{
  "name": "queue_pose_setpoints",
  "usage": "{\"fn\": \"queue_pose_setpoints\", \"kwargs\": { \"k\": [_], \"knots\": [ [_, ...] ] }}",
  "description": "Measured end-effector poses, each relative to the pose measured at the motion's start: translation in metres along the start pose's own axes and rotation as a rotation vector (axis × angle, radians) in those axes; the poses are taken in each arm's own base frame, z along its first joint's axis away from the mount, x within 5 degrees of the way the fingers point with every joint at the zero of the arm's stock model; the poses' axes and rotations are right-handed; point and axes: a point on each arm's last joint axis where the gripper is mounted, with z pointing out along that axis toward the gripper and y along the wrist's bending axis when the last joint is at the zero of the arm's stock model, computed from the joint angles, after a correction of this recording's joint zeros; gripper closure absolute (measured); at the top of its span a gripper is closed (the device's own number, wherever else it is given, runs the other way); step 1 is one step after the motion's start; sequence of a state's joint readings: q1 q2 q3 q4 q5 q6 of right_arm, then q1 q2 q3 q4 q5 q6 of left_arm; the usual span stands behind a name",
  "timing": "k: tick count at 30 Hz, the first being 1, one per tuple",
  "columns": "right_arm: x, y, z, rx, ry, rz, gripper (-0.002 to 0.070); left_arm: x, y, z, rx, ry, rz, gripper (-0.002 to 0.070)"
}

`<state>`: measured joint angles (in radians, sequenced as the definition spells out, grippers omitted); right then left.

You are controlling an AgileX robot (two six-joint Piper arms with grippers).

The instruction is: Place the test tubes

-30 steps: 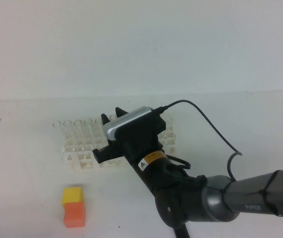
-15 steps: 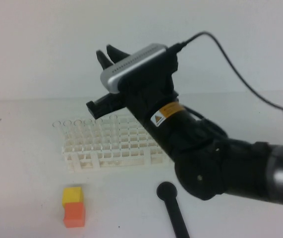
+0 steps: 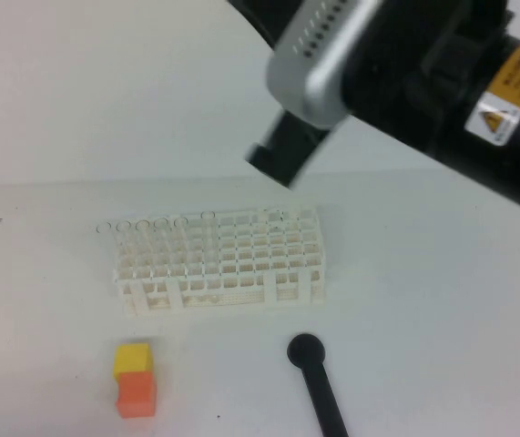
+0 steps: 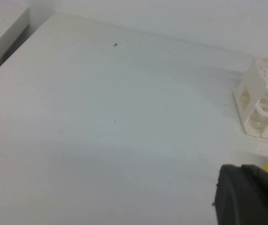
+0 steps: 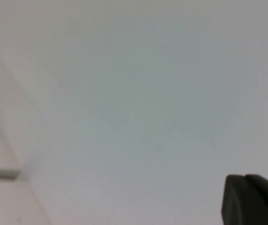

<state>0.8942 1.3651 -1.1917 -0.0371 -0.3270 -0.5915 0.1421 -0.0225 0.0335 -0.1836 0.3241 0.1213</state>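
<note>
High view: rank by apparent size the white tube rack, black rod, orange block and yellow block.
1. white tube rack
2. black rod, cut by the frame edge
3. orange block
4. yellow block, only slightly smaller, nearly alike

The right gripper is raised high; the left gripper is well above the table, outside that view.

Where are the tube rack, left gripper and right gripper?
tube rack (image 3: 219, 264), high view, centre of its grid.
left gripper (image 4: 248, 197), left wrist view, its dark body, well above the table.
right gripper (image 5: 253, 199), right wrist view, its dark body, held high.
</note>
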Motion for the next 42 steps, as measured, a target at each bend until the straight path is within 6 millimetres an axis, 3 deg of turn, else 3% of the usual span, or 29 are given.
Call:
{"fn": "queue_pose_setpoints", "kwargs": {
  "k": [6,13,18,24,28,33,42],
  "knots": [
    [0.020,-0.019,-0.027,-0.075,0.269,-0.037,0.0677,0.000,0.000,0.000,0.000,0.000,0.000,0.0676],
    [0.027,-0.027,-0.082,0.002,0.268,-0.045,0.0678,0.000,0.000,0.000,0.000,0.000,0.000,0.0676],
    [0.058,-0.031,-0.154,0.148,0.355,-0.037,0.0678,0.000,0.000,0.000,0.000,0.000,0.000,0.0676],
    [0.090,-0.006,-0.252,0.425,0.433,0.020,0.0678,0.000,0.000,0.000,0.000,0.000,0.000,0.0676],
    [0.108,0.017,-0.293,0.628,0.435,0.059,0.0678,0.000,0.000,0.000,0.000,0.000,0.000,0.0676],
    [0.125,0.035,-0.317,0.818,0.452,0.070,0.0678,0.000,0.000,0.000,0.000,0.000,0.000,0.0676],
    [0.143,0.044,-0.321,0.830,0.508,0.093,0.0678,0.000,0.000,0.000,0.000,0.000,0.000,0.0676]
  ]
}}
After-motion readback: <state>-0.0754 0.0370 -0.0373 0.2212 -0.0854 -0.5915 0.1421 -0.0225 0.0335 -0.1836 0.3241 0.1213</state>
